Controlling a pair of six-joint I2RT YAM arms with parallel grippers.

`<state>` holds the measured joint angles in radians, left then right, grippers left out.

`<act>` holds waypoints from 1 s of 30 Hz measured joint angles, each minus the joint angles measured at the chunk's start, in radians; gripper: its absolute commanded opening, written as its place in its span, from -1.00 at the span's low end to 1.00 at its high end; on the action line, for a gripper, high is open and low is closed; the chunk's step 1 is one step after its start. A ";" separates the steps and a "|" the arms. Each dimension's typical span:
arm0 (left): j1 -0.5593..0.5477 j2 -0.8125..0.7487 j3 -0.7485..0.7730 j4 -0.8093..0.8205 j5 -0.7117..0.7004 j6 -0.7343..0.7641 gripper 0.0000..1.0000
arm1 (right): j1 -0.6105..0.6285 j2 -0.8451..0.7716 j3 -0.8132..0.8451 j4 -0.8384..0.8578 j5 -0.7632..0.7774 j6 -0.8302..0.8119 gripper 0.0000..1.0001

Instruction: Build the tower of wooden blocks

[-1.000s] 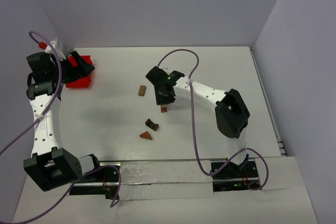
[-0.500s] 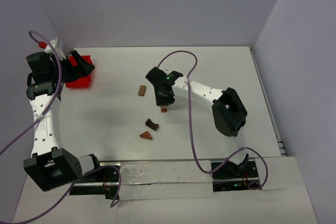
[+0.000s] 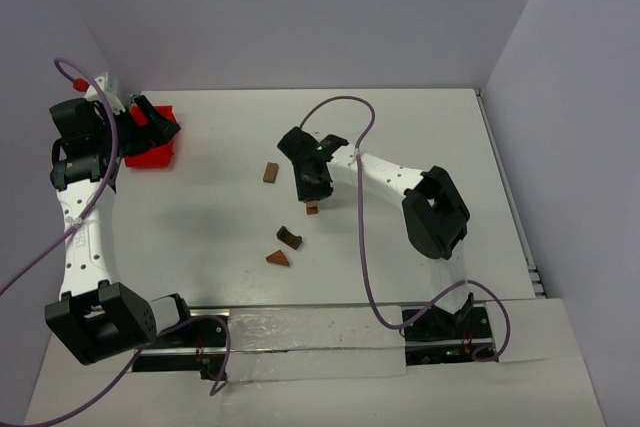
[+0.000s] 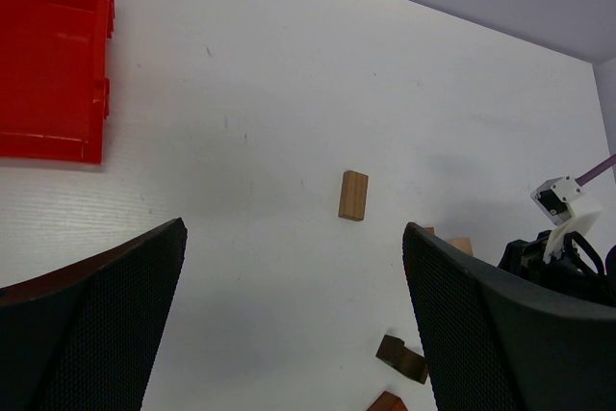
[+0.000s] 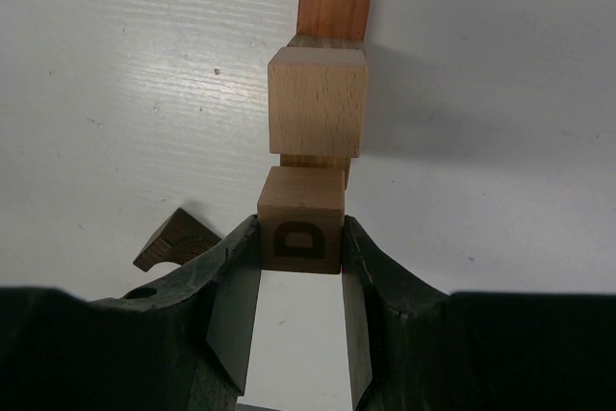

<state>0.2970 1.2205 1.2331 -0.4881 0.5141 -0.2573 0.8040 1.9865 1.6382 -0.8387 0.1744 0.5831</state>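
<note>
A: Right hand [image 5: 300, 249]?

B: Pinching a tan wooden cube stamped with a dark letter D [image 5: 301, 231], with a black finger [image 5: 234, 281] pressed against each side. Low centre of the right wrist view.

A: And the wood block tower [image 5: 318, 103]?

B: Straight above that cube in the same view. Runs up the frame as a thin tan edge touching the cube, then a larger pale cube, then a reddish-brown block at the top. Throws a shadow to the right across the white worktop [image 5: 500, 141]. Mostly hidden under the right hand from overhead, just below the centre of that frame. Cannot tell the height from either view.

A: Loose pieces?

B: Dark brown wooden block [image 3: 290, 237] and reddish-brown triangular wedge [image 3: 278, 258], below and left of the tower in the overhead view, near each other but not touching. Tan wooden cuboid [image 3: 270, 172] lying alone, left of the right hand.

A: Left hand [image 4: 294, 230]?

B: Spread wide, gripping nothing. Sits at the upper left of the overhead frame, overlapping a red plastic tray [image 3: 150, 154]. Well apart from the tower and the loose blocks.
</note>
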 measured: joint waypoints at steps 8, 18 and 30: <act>0.000 0.000 0.000 0.000 0.018 0.000 0.98 | 0.000 0.000 0.000 0.000 0.001 -0.004 -0.88; 0.000 0.000 0.000 0.002 0.027 0.000 0.98 | -0.006 0.000 0.000 0.007 0.001 -0.010 -0.89; 0.000 0.000 0.000 0.008 0.034 0.000 0.99 | -0.013 0.000 0.006 0.008 -0.003 -0.020 -0.91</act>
<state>0.2970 1.2205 1.2331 -0.4802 0.5479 -0.2569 0.7910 1.9865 1.6440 -0.8305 0.1718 0.5632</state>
